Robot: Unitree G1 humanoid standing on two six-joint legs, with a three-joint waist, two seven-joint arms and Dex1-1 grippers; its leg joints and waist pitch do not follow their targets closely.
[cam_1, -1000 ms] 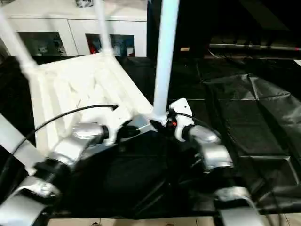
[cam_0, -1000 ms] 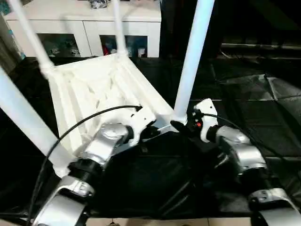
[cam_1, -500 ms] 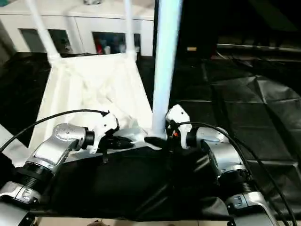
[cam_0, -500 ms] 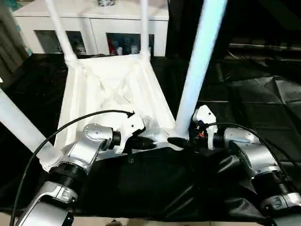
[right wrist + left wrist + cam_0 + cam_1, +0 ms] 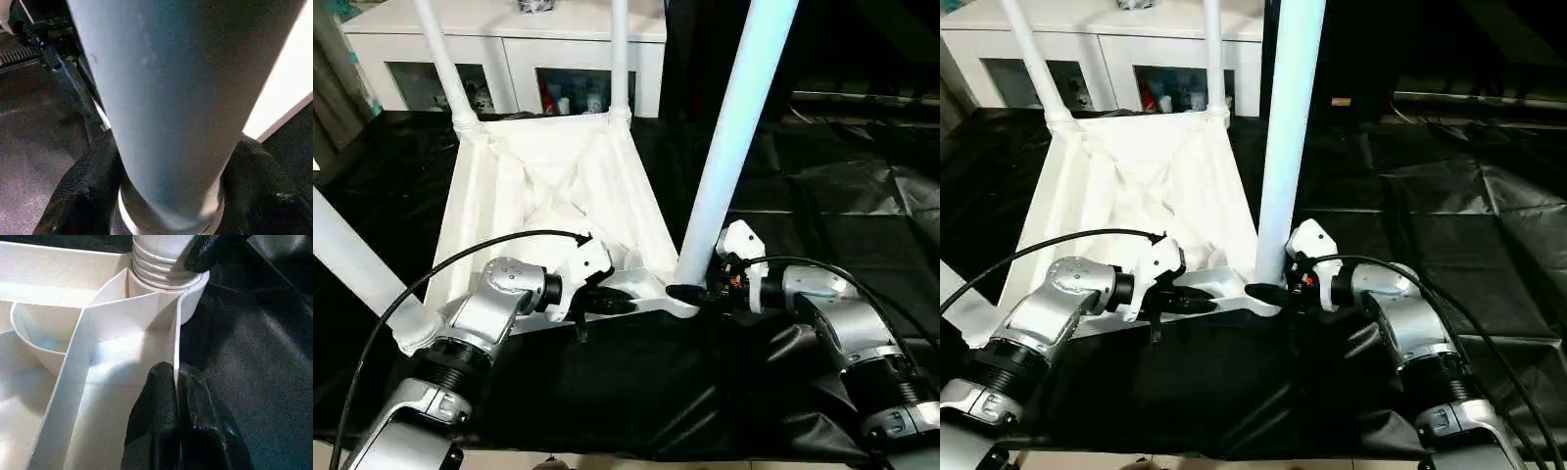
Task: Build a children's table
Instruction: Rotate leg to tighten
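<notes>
The children's table lies upside down, its ribbed white top (image 5: 548,186) on a black sheet and its legs pointing up. The near right leg (image 5: 729,147) stands in its corner socket (image 5: 166,271). My right gripper (image 5: 683,290) is shut around that leg's base, with a black finger (image 5: 88,186) pressed on each side of the tube (image 5: 171,98). My left gripper (image 5: 177,387) is shut on the thin rim wall (image 5: 177,333) of the top, just beside that socket. Two far legs (image 5: 445,69) (image 5: 619,59) and the near left leg (image 5: 352,264) also stand up.
A white cabinet (image 5: 509,39) with glass doors stands right behind the table. The crinkled black sheet (image 5: 822,176) covers the floor to the right and in front. A black cable (image 5: 460,259) loops from my left forearm across the table's near edge.
The whole view has shifted, so the table now looks squarer. My right gripper's fingers have closed in on the near right leg's base. The left gripper keeps its hold on the rim.
</notes>
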